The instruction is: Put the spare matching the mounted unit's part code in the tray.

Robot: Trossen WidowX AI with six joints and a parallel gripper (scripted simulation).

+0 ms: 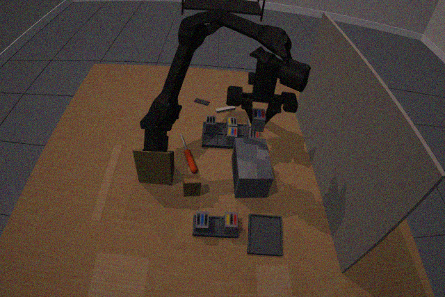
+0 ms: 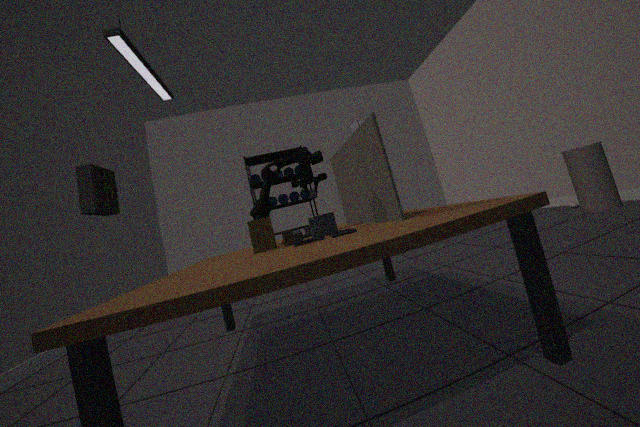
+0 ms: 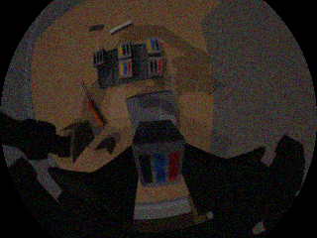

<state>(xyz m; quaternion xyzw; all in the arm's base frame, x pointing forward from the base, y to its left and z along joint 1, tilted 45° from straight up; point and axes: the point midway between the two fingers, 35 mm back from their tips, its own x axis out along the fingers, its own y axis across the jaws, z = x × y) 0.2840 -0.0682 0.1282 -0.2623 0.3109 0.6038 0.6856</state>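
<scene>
My gripper (image 1: 259,122) (image 3: 157,143) is shut on a grey unit (image 1: 259,114) (image 3: 159,161) with black, blue and red stripes, held above the right end of the back rack (image 1: 215,140) (image 3: 106,79), behind the large grey box. That rack holds several striped units, among them a yellow-blue-red one (image 1: 232,131) (image 3: 125,68) and a dark-striped one (image 1: 211,119) (image 3: 99,58). A front rack (image 1: 216,230) holds a blue-striped unit (image 1: 201,220) and a yellow-and-red one (image 1: 231,219). The empty tray (image 1: 265,234) lies right of it. No printed codes are readable.
The large grey box (image 1: 251,164) (image 2: 323,224) stands between back rack and tray. A tall panel (image 1: 359,142) (image 2: 361,174) stands along the right. An orange screwdriver (image 1: 190,161) (image 3: 95,113), a small block (image 1: 192,188) and an upright brown board (image 1: 154,167) are on the left.
</scene>
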